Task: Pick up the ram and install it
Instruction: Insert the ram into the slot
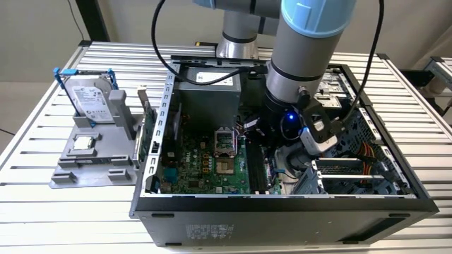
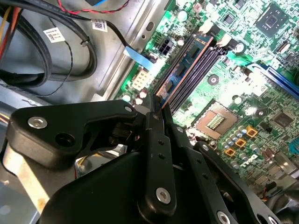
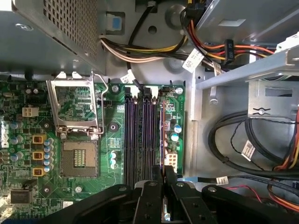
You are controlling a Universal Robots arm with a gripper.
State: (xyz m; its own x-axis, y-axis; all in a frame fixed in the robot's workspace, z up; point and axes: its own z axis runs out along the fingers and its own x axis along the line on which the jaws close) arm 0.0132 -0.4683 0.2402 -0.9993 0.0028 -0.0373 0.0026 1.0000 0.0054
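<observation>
Gripper (image 2: 156, 109) on the ram (image 2: 182, 70), black cables (image 2: 70, 51) just beside.

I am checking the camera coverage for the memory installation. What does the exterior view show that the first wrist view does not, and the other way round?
The exterior view alone shows the arm reaching down into the open computer case, and beside the case, on the exterior view's left, a hard drive standing in a grey holder on the slatted table.

The first wrist view alone shows the gripper closed on the ram, which stands edge-on in the slot nearest the case wall.

Both show the motherboard and its memory slots.
</observation>
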